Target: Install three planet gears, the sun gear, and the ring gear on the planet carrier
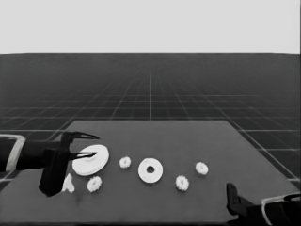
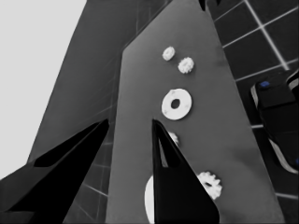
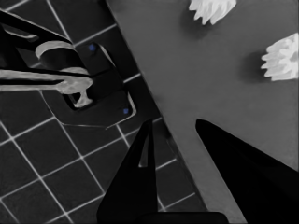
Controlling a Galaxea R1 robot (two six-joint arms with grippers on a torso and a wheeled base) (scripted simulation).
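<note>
The larger round part, the ring gear, lies at the table's left end. My left gripper waits over its far edge, open and holding nothing; the left wrist view shows its fingers apart with the part's rim beside one. The smaller round part, the planet carrier, lies flat mid-table. Small gears lie around it. My right gripper is parked open at the table's near right corner, close to two of the gears.
A thin white piece lies near the table's front left, beside the left arm. The dark table ends close to the right gripper, with grid floor beyond. Dark machinery with blue lights sits past that edge.
</note>
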